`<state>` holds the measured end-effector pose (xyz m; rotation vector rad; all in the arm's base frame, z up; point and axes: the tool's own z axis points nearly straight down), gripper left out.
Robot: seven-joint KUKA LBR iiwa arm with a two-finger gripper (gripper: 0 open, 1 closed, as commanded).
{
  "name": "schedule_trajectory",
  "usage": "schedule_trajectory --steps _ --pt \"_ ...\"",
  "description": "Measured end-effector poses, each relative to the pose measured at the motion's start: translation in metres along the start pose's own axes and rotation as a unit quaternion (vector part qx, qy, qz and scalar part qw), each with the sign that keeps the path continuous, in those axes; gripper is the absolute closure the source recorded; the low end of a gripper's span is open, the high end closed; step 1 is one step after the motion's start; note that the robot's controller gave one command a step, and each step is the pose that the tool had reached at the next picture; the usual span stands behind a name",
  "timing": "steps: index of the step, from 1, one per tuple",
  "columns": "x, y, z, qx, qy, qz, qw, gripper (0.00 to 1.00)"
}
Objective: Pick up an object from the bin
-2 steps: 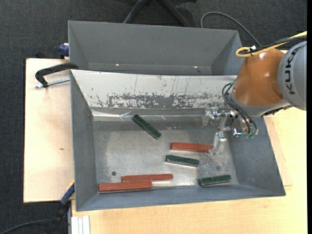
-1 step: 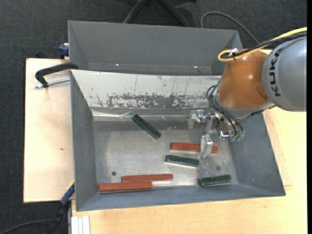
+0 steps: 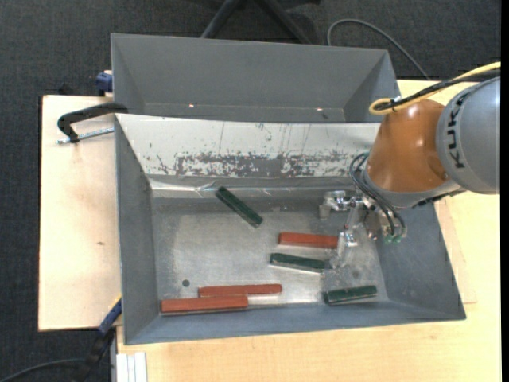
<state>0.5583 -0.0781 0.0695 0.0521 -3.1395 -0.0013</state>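
**Flat bars packed close under the hand: a double catch or a miss is likely**

The hand (image 3: 346, 253) hangs low over the right half of the bin (image 3: 135, 237), below the arm's orange cover (image 3: 406, 146). Whether it is wide or narrow cannot be told from here; nothing shows as held.

It is just off the right end of a red bar (image 3: 306, 240) that lies flat on the bin floor. A dark green bar (image 3: 297, 262) lies just beside that one, toward the front. These two are the nearest things to pick.

The main risk, as I judge it, comes from how close those two bars lie. A close there could take both ends at once, or pinch one and push the other aside.

Both bars also look thin and lie flat on the metal. The hand may scrape the floor, or close above a bar and come up with nothing. A grip so near one end could let the bar swing and slip out on the lift.

Another green bar (image 3: 350, 294) lies near the front right corner, just ahead of the hand, and a sideways move could knock it against the front wall.

Two more red bars (image 3: 219, 298) at the front left and a tilted green bar (image 3: 238, 206) near the back wall lie well apart from the hand and should stay out of trouble.
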Motion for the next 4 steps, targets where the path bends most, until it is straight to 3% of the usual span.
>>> schedule_trajectory --steps 1,2,4 --pt "-0.001 0.047 -0.001 -0.001 -0.0015 -0.063 0.9980 0.00" --pt "0.000 0.045 -0.001 0.000 -0.0016 -0.061 0.9981 1.00" --pt "-0.006 0.046 -0.113 0.001 -0.0077 -0.061 0.9981 1.00"
